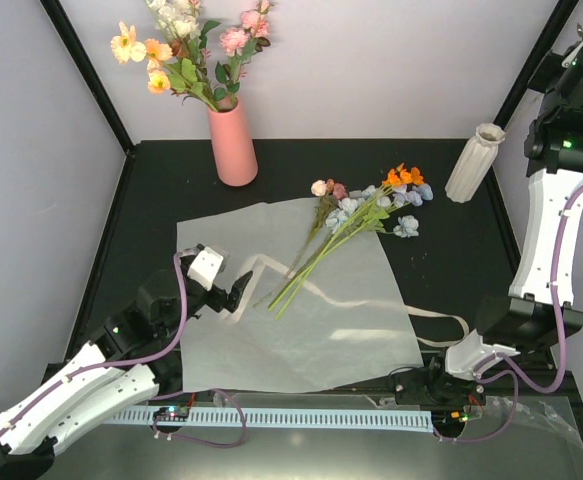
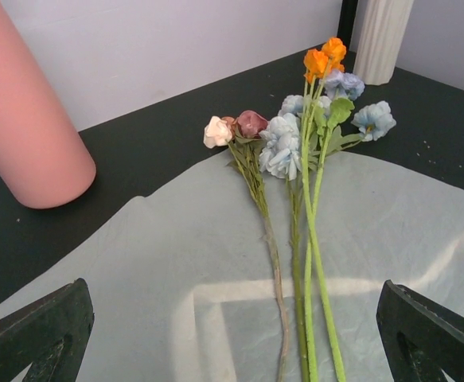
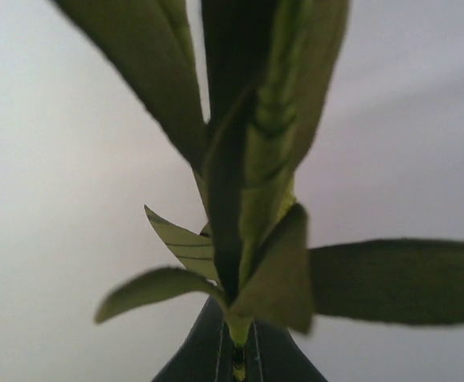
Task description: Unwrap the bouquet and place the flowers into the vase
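Wrapping lies flat; your right gripper [image 3: 235, 356] is raised, jaws clamped on a green leafy stem [image 3: 251, 191], probably one flower, though its head is out of frame.
Your left gripper [image 1: 233, 293] hangs with jaws wide apart over the white translucent paper [image 1: 301, 325]. The blue, orange, pink and cream green-stemmed flowers [image 1: 356, 215] lie across the paper's far edge. The slim white ribbed vase [image 1: 474, 163] stands upright to their right, not touching them.
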You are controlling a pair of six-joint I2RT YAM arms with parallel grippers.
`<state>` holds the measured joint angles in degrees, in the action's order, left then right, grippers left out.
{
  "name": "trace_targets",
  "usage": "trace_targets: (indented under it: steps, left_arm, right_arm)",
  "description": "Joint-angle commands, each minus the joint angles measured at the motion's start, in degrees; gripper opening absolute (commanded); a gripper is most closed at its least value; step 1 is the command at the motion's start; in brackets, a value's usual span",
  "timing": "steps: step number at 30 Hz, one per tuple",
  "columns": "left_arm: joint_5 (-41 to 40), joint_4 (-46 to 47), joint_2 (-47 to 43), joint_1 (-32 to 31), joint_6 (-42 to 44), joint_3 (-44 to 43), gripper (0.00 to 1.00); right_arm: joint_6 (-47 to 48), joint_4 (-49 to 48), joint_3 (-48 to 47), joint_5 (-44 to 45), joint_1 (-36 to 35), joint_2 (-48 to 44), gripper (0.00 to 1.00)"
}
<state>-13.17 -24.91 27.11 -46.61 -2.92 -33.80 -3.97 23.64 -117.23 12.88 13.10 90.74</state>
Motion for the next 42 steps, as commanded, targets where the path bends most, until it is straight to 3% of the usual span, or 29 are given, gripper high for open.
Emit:
trace_targets:
  steps: [1, 14, 25, 31, 42]
  left_arm:
    - [1.04, 1.91, 0.39, -0.17, 1.37, 0.18, 0.99]
    - [1.03, 1.97, 0.46, -0.19, 1.93, 0.32, 0.99]
    - [1.05, 1.76, 0.35, -0.19, 1.87, 0.14, 0.99]
    - [0.88, 1.48, 0.40, -0.15, 1.68, 0.01, 0.99]
    - [0.52, -0.65, 2.77, -0.15, 0.00, -1.71, 0.99]
  right_arm:
    - [-1.48, -3.08, -1.60, -0.84, 1.45, 2.33, 0.02]
    - [-2.86, -7.43, -2.04, -3.01, 2.01, 8.39, 0.02]
    - [-4.25, -12.45, 7.33, -7.03, 2.14, 9.51, 0.04]
    - [-8.00, -11.74, 12.26, -7.53, 2.10, 9.20, 0.30]
    - [-14.78, -0.80, 14.02, -9.67, 2.10, 6.17, 0.80]
